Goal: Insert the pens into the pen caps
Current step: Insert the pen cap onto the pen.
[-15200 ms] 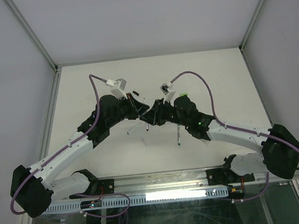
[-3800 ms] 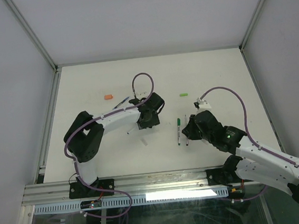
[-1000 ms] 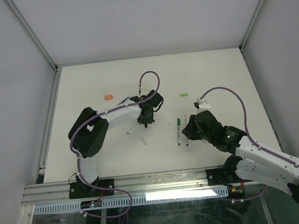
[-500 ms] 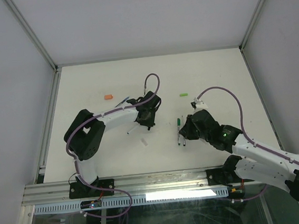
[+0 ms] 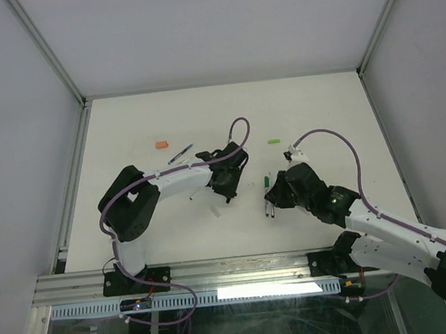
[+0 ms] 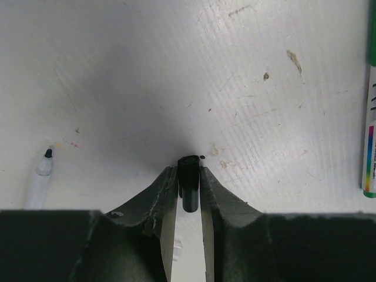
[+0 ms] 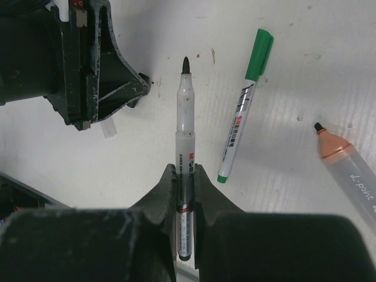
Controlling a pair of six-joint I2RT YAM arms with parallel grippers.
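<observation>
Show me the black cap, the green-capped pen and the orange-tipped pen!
black cap (image 6: 188,185): left wrist view, its side wall.
green-capped pen (image 7: 239,111): right wrist view, white barrel.
orange-tipped pen (image 7: 352,173): right wrist view, clear barrel.

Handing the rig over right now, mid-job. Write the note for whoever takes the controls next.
Left gripper: shut on the black cap.
Right gripper: shut on an uncapped black-tipped pen, not yet in the cap.
Done: the green pen lies capped on the table.
Loose on the table: orange cap, light green cap, blue pen, orange-tipped pen, second uncapped dark-tipped pen.
Left: join the held pen and cap, then pair the rest.
</observation>
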